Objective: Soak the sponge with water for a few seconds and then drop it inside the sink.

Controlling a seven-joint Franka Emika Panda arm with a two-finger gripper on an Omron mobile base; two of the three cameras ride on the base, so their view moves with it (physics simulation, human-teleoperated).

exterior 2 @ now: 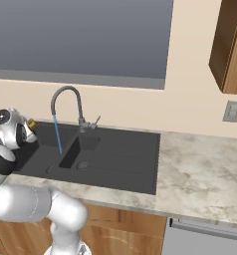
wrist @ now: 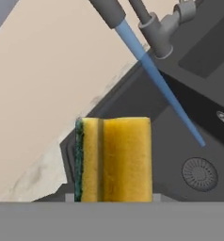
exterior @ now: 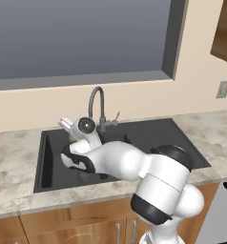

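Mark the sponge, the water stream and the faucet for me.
sponge [wrist: 115, 160]: hand view, on its yellow body.
water stream [wrist: 157, 79]: hand view, midway down the blue jet.
faucet [exterior 2: 65, 91]: right base view, top of the gooseneck arch.

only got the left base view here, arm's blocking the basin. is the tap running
Observer: Yes. A blue stream of water falls from the faucet into the sink.
Operator: is the sponge in hand
Observer: Yes. In the hand view the sponge sits upright in the shut gripper.
Operator: is it under the stream
Observer: No. In the hand view the water passes beside the sponge, not touching it.
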